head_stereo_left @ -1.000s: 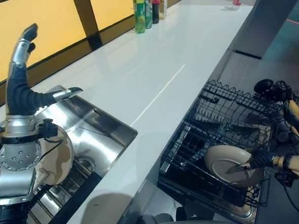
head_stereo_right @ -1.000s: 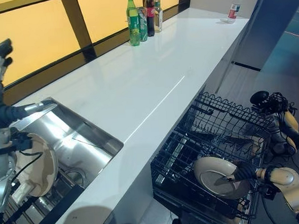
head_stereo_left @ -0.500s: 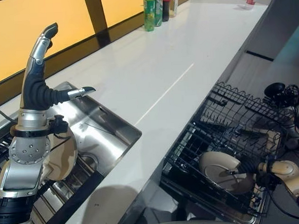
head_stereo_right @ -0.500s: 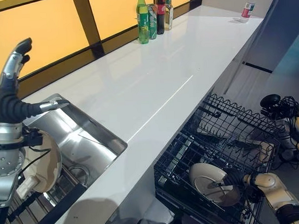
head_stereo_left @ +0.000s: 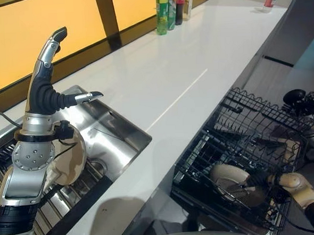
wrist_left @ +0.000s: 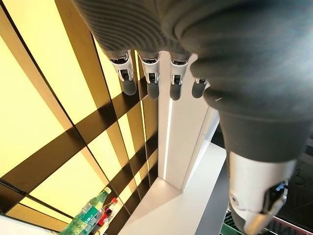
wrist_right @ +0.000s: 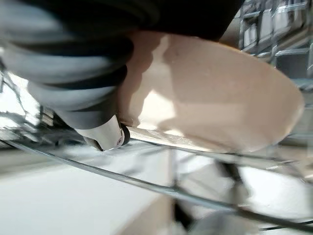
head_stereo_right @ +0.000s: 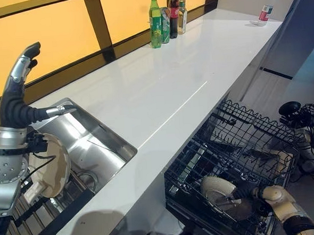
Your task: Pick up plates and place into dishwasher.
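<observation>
The right hand (head_stereo_right: 246, 191) is down inside the dishwasher rack (head_stereo_right: 244, 144), against a cream plate (head_stereo_right: 217, 188) that stands tilted among the wires of the lower basket. The right wrist view shows the plate (wrist_right: 215, 103) close against the hand's dark cover with a rack wire running under its rim, and a fingertip shows at the plate's lower edge; the fingers are closed, gripping it.

The left hand (head_stereo_left: 50, 65) is raised high over the steel sink (head_stereo_left: 102, 137) at the near left end of the white bench (head_stereo_left: 160, 80), fingers straight and spread, thumb stuck out sideways, holding nothing. Below that arm, a second cream plate (head_stereo_right: 51, 172) leans in the draining area beside the sink, waiting its turn.

Far down the bench, against the back edge, stands a cluster of bottles (head_stereo_right: 167, 15), and another small bottle (head_stereo_right: 267, 7) sits at the far right corner.

The risk I see is at the rack: the plate looks only half settled, leaning rather than slotted between tines. If the hand pulls away at an angle it could drag the rim, tip the plate flat or knock it against the wires. The wrist could also snag the basket's wire edge on the way out.
</observation>
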